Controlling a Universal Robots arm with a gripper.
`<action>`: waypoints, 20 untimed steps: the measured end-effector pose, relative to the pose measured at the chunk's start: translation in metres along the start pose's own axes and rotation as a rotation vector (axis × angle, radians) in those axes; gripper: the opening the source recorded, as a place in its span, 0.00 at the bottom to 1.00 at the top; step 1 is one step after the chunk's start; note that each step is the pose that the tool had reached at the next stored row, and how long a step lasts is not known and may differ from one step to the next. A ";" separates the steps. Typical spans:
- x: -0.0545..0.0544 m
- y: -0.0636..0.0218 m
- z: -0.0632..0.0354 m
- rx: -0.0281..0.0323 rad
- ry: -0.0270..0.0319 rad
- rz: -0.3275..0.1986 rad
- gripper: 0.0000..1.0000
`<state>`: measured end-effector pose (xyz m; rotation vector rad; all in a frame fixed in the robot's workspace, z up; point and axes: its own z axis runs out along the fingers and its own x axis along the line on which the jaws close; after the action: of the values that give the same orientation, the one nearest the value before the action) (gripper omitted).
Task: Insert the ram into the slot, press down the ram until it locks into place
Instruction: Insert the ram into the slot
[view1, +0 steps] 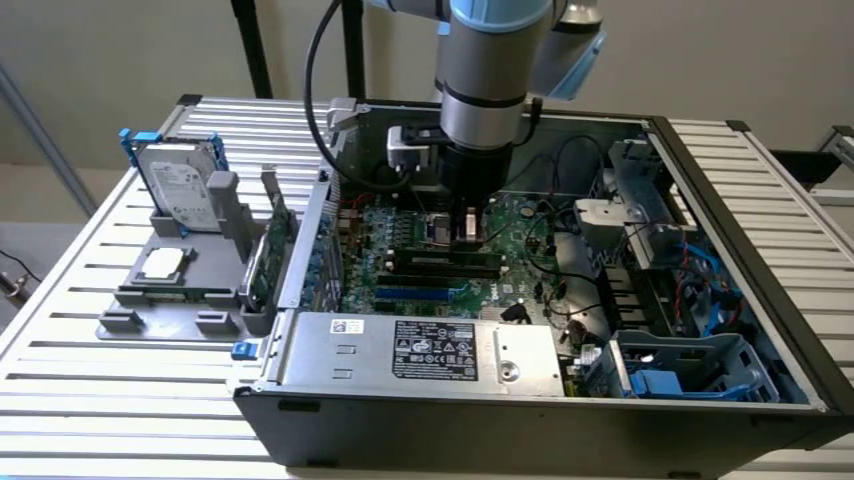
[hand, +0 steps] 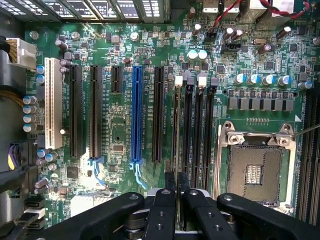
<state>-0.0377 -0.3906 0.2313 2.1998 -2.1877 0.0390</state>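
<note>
Clamping the ram (hand: 176, 125) by its top edge, the hand (hand: 177, 187) holds it upright along the memory slot (hand: 178, 81) for straight seating.

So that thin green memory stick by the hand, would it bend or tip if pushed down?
Probably stiff lengthwise: the thin green memory stick is a flat board standing on edge. It is unlikely to tip, since the long black plastic socket seems to flank it. It may be fragile to sideways force from the hand.
</note>
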 end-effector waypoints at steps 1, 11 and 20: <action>0.000 0.0003 0.0002 -0.0001 0.0001 0.000 0.13; -0.002 0.0012 0.0016 -0.0001 0.0002 0.000 0.13; -0.002 0.0011 0.0028 -0.0001 0.0001 0.000 0.13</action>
<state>-0.0388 -0.3886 0.2284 2.1995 -2.1877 0.0390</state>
